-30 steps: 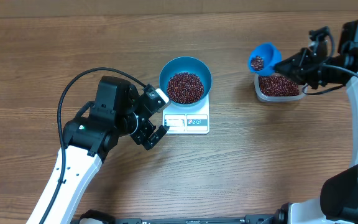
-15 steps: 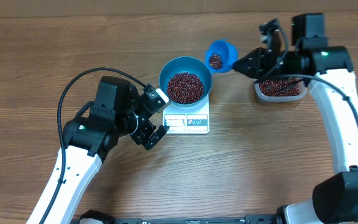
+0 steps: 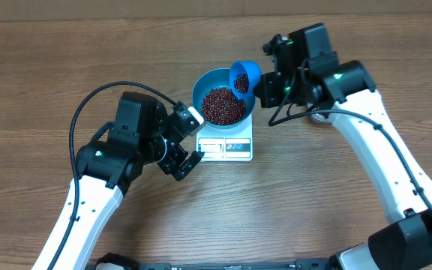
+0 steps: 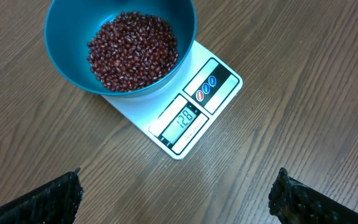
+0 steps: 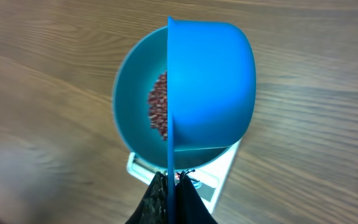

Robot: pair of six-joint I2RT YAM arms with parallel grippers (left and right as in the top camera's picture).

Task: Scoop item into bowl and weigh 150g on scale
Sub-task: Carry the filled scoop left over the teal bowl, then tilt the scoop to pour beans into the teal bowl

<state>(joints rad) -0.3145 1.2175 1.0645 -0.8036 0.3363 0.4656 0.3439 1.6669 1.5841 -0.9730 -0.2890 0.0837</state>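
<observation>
The right gripper (image 5: 171,185) holds the blue scoop (image 3: 244,75) tilted over the bowl's (image 3: 201,82) rim, while the left gripper (image 3: 191,140) gapes wide.

Left arm (image 3: 88,202): we see a white link and a bulky black wrist housing.
Cables (image 3: 90,97): we see two black loops.
Right arm (image 3: 381,157): we see white links, black joints, a green light.
Left end effector (image 4: 178,198): we see black, rough-textured fingertips (image 4: 48,199).

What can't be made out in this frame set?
Overhead: scale display too small to read.
Right wrist: scoop faces away, contents hidden; it covers most beans in the bowl.
Left wrist: scoop beyond the top edge; left gripper mostly cut off by the bottom edge.
</observation>
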